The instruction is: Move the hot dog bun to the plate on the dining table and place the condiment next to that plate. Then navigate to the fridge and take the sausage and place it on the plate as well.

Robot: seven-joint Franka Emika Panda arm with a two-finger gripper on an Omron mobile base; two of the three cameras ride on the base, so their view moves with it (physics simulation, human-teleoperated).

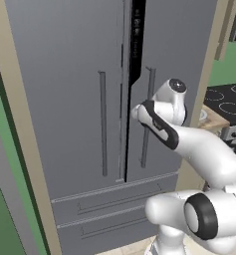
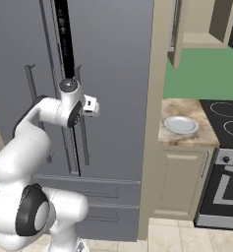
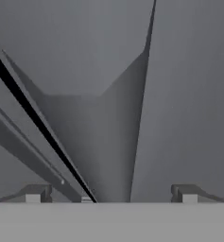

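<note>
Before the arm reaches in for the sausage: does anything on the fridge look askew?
No. The fridge's right door is shut; the dark strip widening toward the top is a control panel. The gripper, jaws open, is close to that door. Nothing odd.

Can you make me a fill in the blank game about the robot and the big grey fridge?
1. The fridge has its right door ___.
2. The gripper has its fingers spread ___, holding nothing.
3. On the counter next to the fridge sits a white ___.
4. Right of that counter stands a ___ with black burners.

Missing words: shut; open; plate; stove
</note>
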